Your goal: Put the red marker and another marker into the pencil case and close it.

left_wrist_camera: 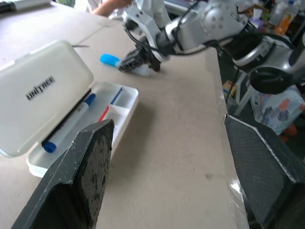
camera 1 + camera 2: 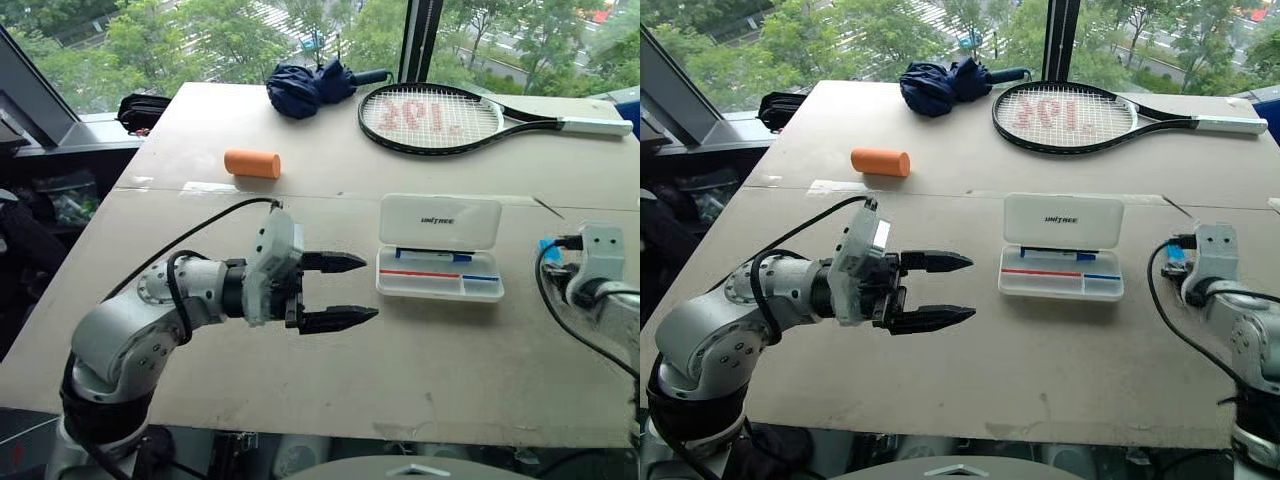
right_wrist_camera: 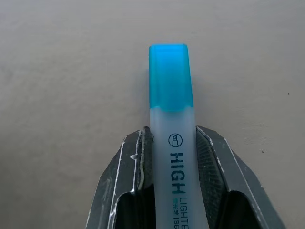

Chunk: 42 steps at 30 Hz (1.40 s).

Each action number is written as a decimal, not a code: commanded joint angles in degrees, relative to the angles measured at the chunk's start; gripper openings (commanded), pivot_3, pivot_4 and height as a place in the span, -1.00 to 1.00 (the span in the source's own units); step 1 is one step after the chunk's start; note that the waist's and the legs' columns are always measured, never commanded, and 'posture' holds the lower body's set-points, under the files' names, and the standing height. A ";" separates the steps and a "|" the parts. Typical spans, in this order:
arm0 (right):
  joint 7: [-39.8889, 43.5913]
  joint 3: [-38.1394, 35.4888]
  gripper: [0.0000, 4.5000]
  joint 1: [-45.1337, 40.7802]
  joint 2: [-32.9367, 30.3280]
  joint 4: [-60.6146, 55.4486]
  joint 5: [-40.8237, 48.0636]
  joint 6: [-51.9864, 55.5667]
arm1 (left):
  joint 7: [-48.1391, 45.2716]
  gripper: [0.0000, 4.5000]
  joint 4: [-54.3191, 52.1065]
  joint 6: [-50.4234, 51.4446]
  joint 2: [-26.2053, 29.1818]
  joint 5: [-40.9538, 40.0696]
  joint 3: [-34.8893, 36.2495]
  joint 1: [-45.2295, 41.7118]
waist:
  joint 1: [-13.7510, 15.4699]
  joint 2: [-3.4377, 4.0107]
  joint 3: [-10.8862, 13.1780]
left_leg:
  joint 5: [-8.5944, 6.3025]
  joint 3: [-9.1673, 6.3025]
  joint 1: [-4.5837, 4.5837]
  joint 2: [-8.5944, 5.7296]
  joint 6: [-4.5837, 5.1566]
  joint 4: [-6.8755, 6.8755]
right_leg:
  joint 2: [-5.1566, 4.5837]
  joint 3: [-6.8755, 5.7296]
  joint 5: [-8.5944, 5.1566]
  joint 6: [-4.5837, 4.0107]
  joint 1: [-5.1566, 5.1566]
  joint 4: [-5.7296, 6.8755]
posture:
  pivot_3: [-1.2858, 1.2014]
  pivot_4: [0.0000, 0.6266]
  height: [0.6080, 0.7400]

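Head view: pencil case (image 2: 440, 248) lid-up at bench (image 2: 420, 370) centre; left end effector (image 2: 340, 291) spread, empty, at its nine o'clock.

Right wrist view: right end effector (image 3: 172, 157) clamping blue highlighter (image 3: 171, 95); lift level, avoid slipping.

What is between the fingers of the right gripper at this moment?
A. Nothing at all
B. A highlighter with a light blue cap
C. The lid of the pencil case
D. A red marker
B: the right wrist view shows the right gripper closed on the pale barrel of a highlighter with a light blue cap, lying on the table.
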 commanded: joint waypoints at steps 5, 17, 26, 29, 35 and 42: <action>39.03 8.53 -0.72 -1.18 -18.17 -6.98 -0.13 -25.76 | -5.74 0.65 -1.25 -1.83 6.53 -8.91 8.17 6.32 | -2.71 0.06 0.10 | -0.01 0.12 0.36 0.39 0.01 -0.12 | 0.43 0.15 -0.01 -0.04 0.03 0.08 | 0.03 -0.52 0.88; 53.59 40.71 -0.72 -32.61 -4.51 10.84 -15.32 -32.72 | -5.25 0.65 -6.30 -4.62 11.34 -10.93 15.34 19.13 | -0.79 -0.15 0.31 | 0.08 0.19 -0.16 0.53 -0.18 -0.09 | 0.21 0.05 0.11 -0.20 -0.38 -0.08 | 0.03 -0.52 0.88; 54.47 43.22 -0.72 -33.80 -0.87 14.16 -19.50 -33.18 | -10.80 0.65 -3.58 -11.17 12.01 -5.58 20.51 31.05 | -0.94 -0.15 0.31 | 0.08 0.14 -0.62 0.41 -0.16 0.02 | 0.07 -0.07 0.13 -0.22 -0.85 0.10 | 0.03 -0.52 0.88; 55.20 43.23 -0.72 -34.33 -0.62 15.21 -20.43 -32.48 | -11.12 0.65 -3.36 -12.16 11.98 -5.05 20.09 31.43 | -0.96 -0.15 0.31 | 0.07 0.13 -0.63 0.36 -0.16 0.02 | 0.04 -0.07 0.13 -0.21 -0.85 0.10 | 0.03 -0.52 0.88; 56.89 42.72 -0.18 -34.57 -1.10 15.46 -20.65 -31.31 | -11.20 0.65 -3.05 -13.19 12.10 -4.71 18.97 30.97 | -1.21 -0.15 0.31 | 0.07 0.09 -0.63 0.35 -0.15 0.01 | 0.05 -0.10 0.13 -0.21 -0.85 0.11 | 0.03 -0.52 0.88; 54.13 29.57 0.19 -28.25 -3.85 3.79 -10.33 -21.04 | -10.96 0.65 -2.76 -13.51 12.48 -5.02 15.94 27.99 | -0.86 -0.16 0.31 | 0.06 -0.04 -0.72 0.34 -0.13 0.02 | 0.01 -0.21 0.13 -0.21 -0.85 0.10 | 0.03 -0.52 0.88</action>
